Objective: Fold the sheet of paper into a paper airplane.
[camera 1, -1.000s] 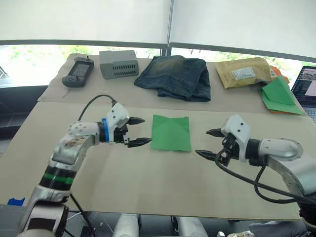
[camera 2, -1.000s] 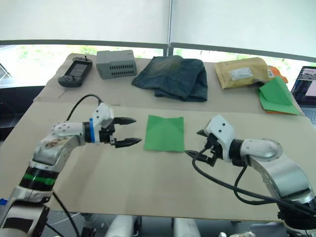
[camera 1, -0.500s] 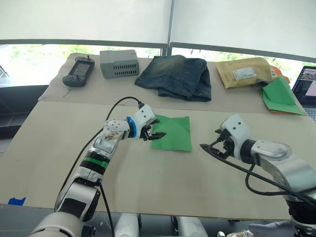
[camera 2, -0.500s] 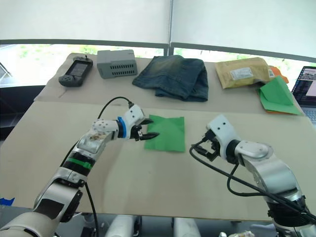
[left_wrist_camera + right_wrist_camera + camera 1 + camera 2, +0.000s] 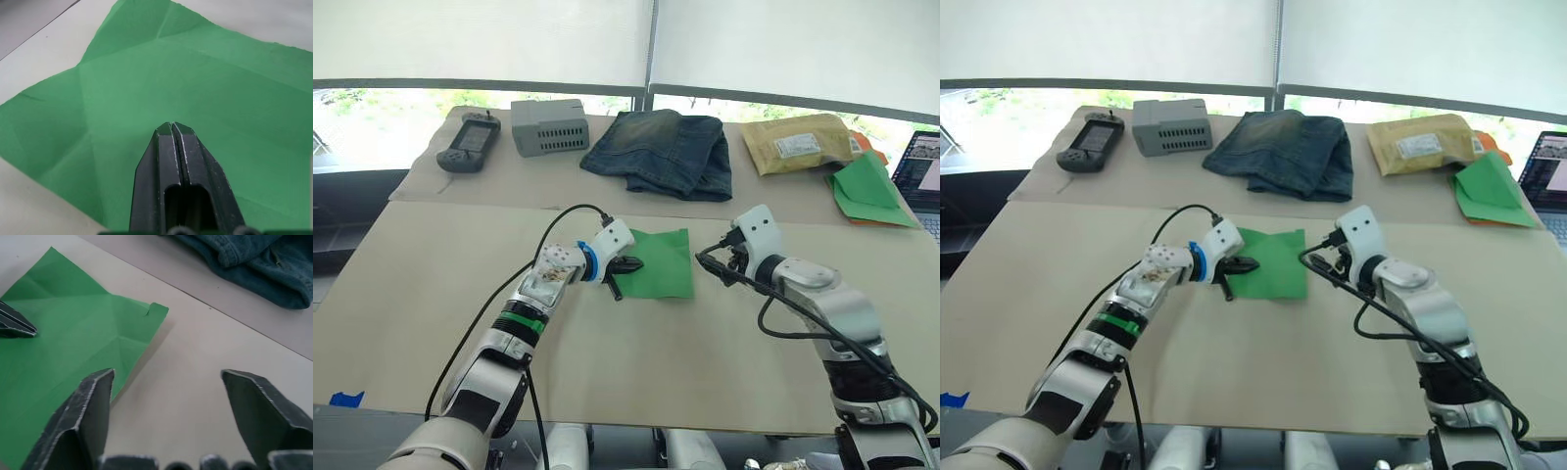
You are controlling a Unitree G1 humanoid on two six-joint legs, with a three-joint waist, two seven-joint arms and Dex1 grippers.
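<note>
The sheet of paper lies flat on the beige table, bright green and roughly square, with crease lines that show in the left wrist view. My left gripper is shut, its joined tips resting on the sheet near its left edge, with no paper between the fingers. My right gripper is open just off the sheet's right edge. In its wrist view the sheet's corner lies by one of its fingers. No paper airplane shape is formed.
Along the back lie a black handheld device, a grey box, folded jeans, a padded envelope, a green paper heap with an orange sheet and a laptop.
My left gripper moved right onto the sheet's left part and shut. My right gripper moved forward and left to the sheet's right edge, its jaws somewhat narrower.
</note>
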